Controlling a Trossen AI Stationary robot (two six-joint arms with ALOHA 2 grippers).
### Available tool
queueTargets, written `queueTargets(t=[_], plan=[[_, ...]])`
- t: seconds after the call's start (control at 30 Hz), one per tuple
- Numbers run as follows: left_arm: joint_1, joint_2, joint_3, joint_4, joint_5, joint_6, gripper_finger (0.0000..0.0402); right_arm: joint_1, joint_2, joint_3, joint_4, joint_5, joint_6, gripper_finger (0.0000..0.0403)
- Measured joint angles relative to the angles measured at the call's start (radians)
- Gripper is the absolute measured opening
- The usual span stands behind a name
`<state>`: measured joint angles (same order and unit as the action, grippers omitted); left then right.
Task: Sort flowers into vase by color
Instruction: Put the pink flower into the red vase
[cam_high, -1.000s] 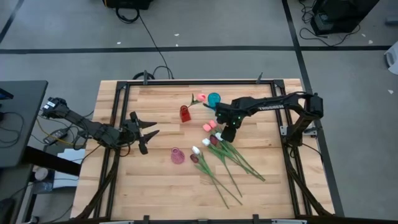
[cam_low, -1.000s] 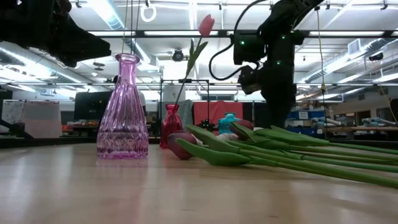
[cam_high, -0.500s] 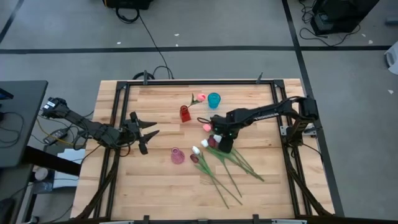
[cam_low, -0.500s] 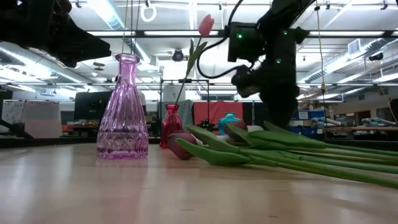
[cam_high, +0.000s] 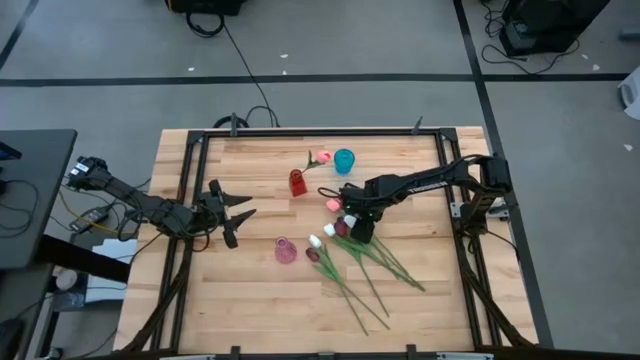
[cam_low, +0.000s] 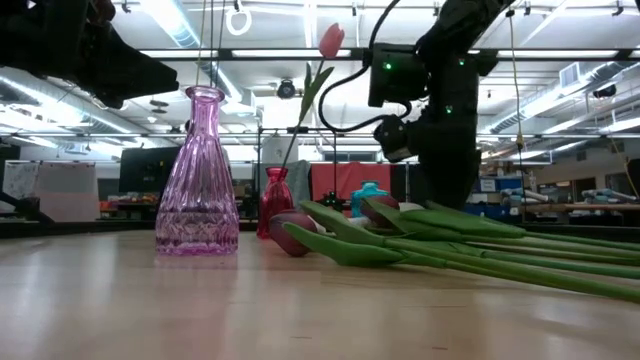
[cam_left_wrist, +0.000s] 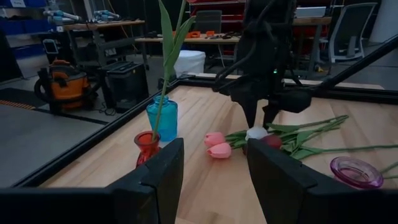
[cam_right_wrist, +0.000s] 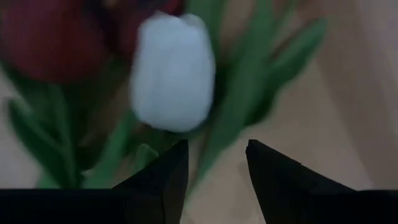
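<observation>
Several tulips lie in a pile (cam_high: 365, 262), heads toward the table's middle: two pink (cam_high: 335, 203), white (cam_high: 315, 241) and maroon (cam_high: 312, 255). One pink tulip (cam_high: 323, 157) stands with its stem in the red vase (cam_high: 297, 183). The teal vase (cam_high: 344, 160) and the purple vase (cam_high: 285, 250) stand nearby. My right gripper (cam_high: 354, 226) is open and low over the pile's heads. In its wrist view its fingers (cam_right_wrist: 165, 177) stand on either side of the green stem just below a white head (cam_right_wrist: 172, 71). My left gripper (cam_high: 236, 213) waits open at the table's left.
A maroon head (cam_right_wrist: 50, 37) lies beside the white one. Long stems (cam_low: 500, 255) fan out toward the table's near right. The purple vase (cam_low: 198, 180) stands left of the pile. The black frame rail (cam_high: 455, 215) runs along the right edge. Bare wood lies near left.
My right gripper has moved toward the near edge and a little left, coming down from beside the pink heads onto the white and maroon heads of the pile, and is still moving slowly. It has stayed open. The flowers and vases have not moved.
</observation>
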<state>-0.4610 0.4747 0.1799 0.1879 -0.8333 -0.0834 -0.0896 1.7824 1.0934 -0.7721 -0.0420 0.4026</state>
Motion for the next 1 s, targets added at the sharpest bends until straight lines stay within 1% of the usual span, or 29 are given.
queueTargets(t=[0.07, 0.17, 0.33, 0.53, 0.63, 0.73, 0.77, 0.8, 0.9, 1.0], plan=[[0.000, 0.000, 0.000, 0.000, 0.000, 0.000, 0.0182, -0.008, 0.000, -0.001, -0.017, -0.003, 0.003, 0.0163], [0.000, 0.000, 0.001, 0.000, 0.000, 0.000, 0.0182, -0.007, 0.000, -0.004, 0.010, -0.032, 0.005, 0.0151], [0.000, 0.000, 0.001, 0.000, 0.000, -0.007, 0.0182, 0.005, 0.000, -0.062, 0.079, -0.063, 0.012, 0.0135], [0.000, 0.000, 0.001, 0.000, 0.013, -0.006, 0.0182, 0.002, -0.003, -0.084, 0.070, -0.051, 0.043, 0.0122], [0.000, 0.000, 0.001, 0.000, 0.013, -0.007, 0.0182, 0.001, -0.003, -0.085, 0.068, -0.037, 0.040, 0.0090], [0.000, 0.000, 0.001, 0.000, 0.009, -0.002, 0.0182, -0.013, -0.003, -0.085, 0.063, -0.036, 0.046, 0.0031], [0.000, -0.002, 0.001, 0.000, -0.009, -0.002, 0.0182, -0.020, -0.005, -0.085, 0.061, -0.033, 0.055, 0.0019], [0.000, -0.010, 0.001, -0.003, -0.022, -0.002, 0.0182, -0.026, -0.010, -0.086, 0.058, -0.032, 0.062, 0.0014], [-0.013, -0.049, 0.003, -0.027, -0.029, 0.006, 0.0182, -0.042, -0.037, -0.092, 0.006, 0.025, 0.047, 0.0016], [-0.039, -0.109, 0.003, -0.086, -0.029, 0.004, 0.0182, -0.065, -0.097, -0.093, 0.014, 0.072, 0.019, 0.0008]])
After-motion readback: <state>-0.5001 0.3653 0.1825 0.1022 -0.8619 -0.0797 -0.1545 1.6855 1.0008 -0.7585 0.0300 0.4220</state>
